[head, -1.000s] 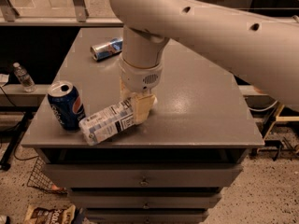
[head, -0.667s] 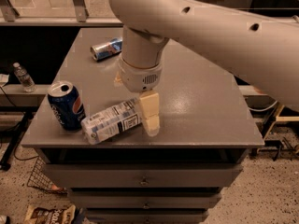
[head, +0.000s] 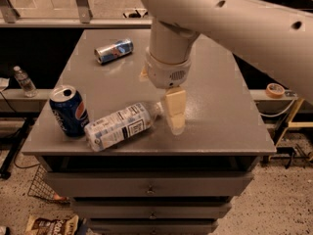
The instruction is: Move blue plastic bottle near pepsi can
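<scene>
Bottle let go beside the can, claw released and drawn off.

At the front-left edge of the grey table (head: 225, 126) the blue plastic bottle (head: 120, 126) lies on its side, where it lay a second ago. Its base is just beside the upright pepsi can (head: 69, 110), perhaps touching. Its cap points right, toward the gripper (head: 161, 99). A second ago the fingers were at the bottle's neck. Now they stand spread with nothing between them, the near finger (head: 175, 112) hanging just right of the cap. At the far-left of the table the slim silver-and-blue can (head: 113, 50) lies on its side, unmoved.
</scene>
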`<state>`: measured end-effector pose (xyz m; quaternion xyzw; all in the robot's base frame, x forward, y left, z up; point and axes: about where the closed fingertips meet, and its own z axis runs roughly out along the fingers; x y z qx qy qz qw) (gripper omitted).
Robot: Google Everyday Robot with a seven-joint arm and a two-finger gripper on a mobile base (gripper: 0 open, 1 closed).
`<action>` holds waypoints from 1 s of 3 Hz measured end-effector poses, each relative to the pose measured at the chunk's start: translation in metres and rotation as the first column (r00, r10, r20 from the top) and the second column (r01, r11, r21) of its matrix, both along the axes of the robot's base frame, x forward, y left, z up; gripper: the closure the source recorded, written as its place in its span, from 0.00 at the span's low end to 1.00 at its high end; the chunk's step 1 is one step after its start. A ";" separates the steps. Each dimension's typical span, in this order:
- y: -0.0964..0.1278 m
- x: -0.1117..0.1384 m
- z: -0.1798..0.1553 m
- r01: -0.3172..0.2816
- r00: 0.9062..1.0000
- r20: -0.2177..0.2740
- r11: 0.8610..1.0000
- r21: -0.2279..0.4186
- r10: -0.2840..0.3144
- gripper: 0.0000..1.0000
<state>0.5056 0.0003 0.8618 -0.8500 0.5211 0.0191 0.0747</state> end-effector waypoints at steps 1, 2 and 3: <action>-0.065 0.025 0.013 0.140 0.989 0.045 0.990 -0.010 -0.139 0.00; -0.132 0.045 0.023 0.292 0.954 0.073 0.956 0.006 -0.291 0.00; -0.137 0.047 0.026 0.301 0.950 0.080 0.954 0.009 -0.301 0.00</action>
